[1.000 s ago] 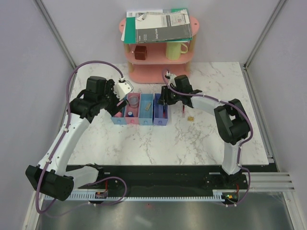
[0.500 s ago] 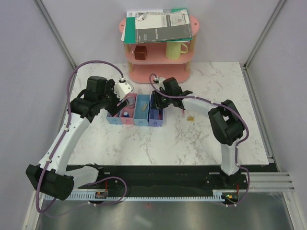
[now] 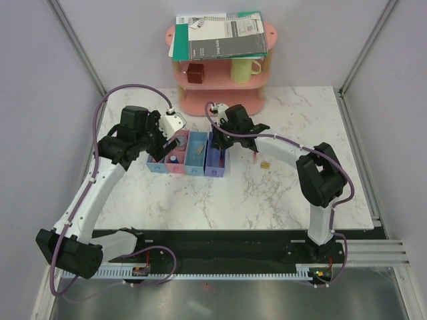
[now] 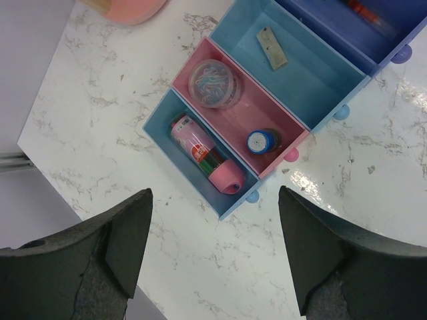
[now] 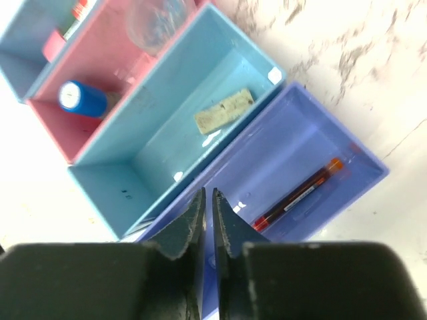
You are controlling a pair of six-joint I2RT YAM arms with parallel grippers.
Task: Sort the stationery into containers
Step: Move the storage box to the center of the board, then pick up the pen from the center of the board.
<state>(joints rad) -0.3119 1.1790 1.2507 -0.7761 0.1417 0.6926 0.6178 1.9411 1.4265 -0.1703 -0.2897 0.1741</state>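
1. White marble table (image 3: 267, 193) carries the four joined trays (image 3: 189, 160).
2. The left gripper (image 4: 213, 200) is spread wide and empty, above the pink cylinder (image 4: 203, 155) lying in the blue tray (image 4: 160, 120).
3. The right gripper (image 5: 208, 197) is nearly clenched over the violet tray (image 5: 287, 153), where a capped dark red tube (image 5: 297, 193) lies. I cannot tell whether it pinches anything.

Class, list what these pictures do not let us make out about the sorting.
Top view: tan bit on the table, too small to identify.
Left wrist view: violet tray, cut off by the edge.
Right wrist view: whether the right gripper pinches a tray wall, hidden behind its own fingers.
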